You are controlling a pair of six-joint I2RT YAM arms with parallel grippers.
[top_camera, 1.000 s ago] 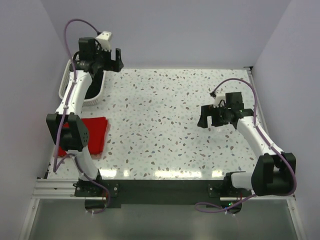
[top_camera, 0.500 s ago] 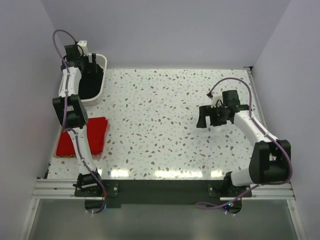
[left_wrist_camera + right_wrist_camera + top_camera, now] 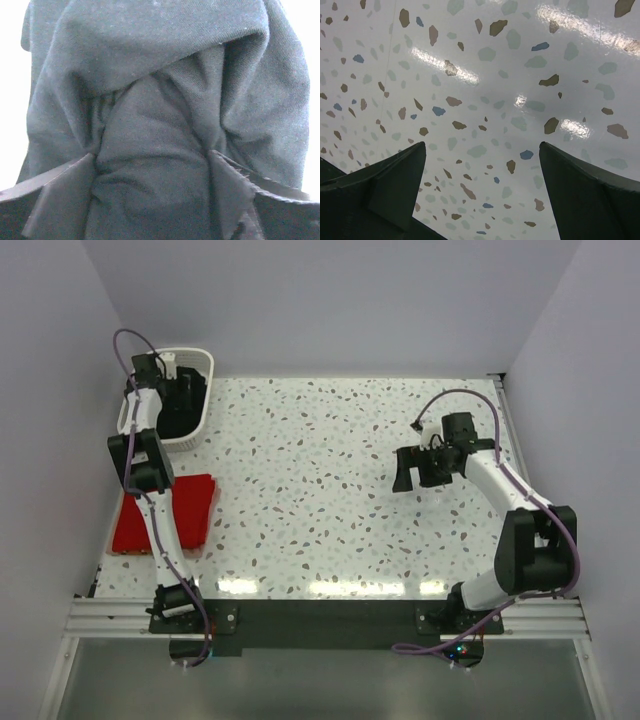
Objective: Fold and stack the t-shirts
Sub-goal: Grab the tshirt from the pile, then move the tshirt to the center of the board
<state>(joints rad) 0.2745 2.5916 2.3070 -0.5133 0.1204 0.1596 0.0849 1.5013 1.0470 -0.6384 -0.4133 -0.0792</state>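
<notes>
Reaching into the white plastic lattice basket (image 3: pixel 192 353) at the far left corner of the speckled white terrazzo-pattern table (image 3: pixel 320 470), the left gripper (image 3: pixel 185 395) points down onto the plain black cloth t-shirt (image 3: pixel 178 420), which lies crumpled inside that basket. In the left wrist view the left gripper (image 3: pixel 150 155) has its jaws spread wide and pushed into the black t-shirt (image 3: pixel 150 75) – a rumpled fold bulges up between the two fingers and touches both, but nothing is squeezed tight. The plain bright red cloth t-shirt (image 3: pixel 195 505) lies folded flat on the table near its left edge, just in front of the basket and partly crossed by the left arm. The right gripper (image 3: pixel 402 472) hangs over bare table on the right side, well apart from both shirts – its jaws stand wide open with only the speckled surface between them (image 3: pixel 482 145).
</notes>
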